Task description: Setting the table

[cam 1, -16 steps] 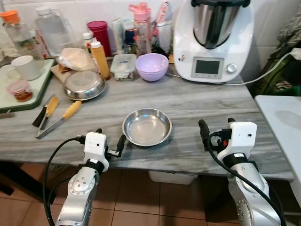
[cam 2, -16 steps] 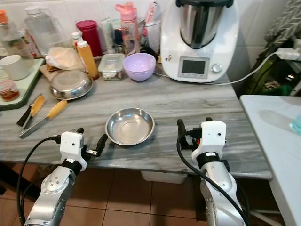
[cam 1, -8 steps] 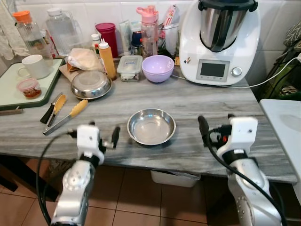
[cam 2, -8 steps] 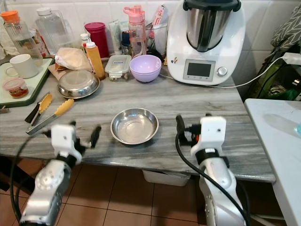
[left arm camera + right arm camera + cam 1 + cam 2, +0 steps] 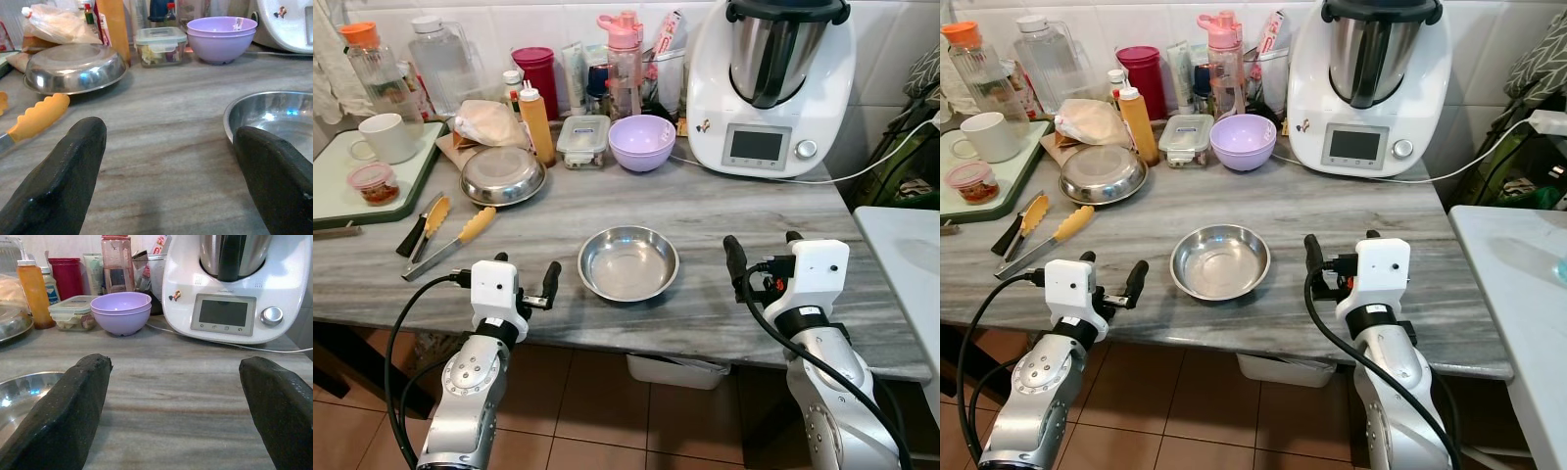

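Observation:
An empty steel bowl [image 5: 627, 262] sits upright near the front middle of the grey marble counter [image 5: 724, 211]. My left gripper [image 5: 524, 272] hovers open at the counter's front edge, a short way left of the bowl and not touching it. In the left wrist view its fingers [image 5: 63, 181] frame bare counter, with the bowl's rim [image 5: 259, 105] just inside one finger. My right gripper [image 5: 764, 250] is open to the right of the bowl, holding nothing. Its fingers [image 5: 68, 406] point toward the food processor [image 5: 230, 293].
An upturned steel bowl [image 5: 502, 176], yellow-tipped tongs [image 5: 450, 240] and a green tray [image 5: 342, 191] with a mug [image 5: 384, 137] lie at the left. Stacked purple bowls [image 5: 641, 141], a lidded container [image 5: 581, 137], bottles and a white food processor [image 5: 769, 83] line the back wall. A white surface [image 5: 901, 245] stands at the right.
The camera has tilted up a little. My left gripper has drawn back leftward from the steel bowl's rim and now stands apart from it. The right gripper has hardly moved.

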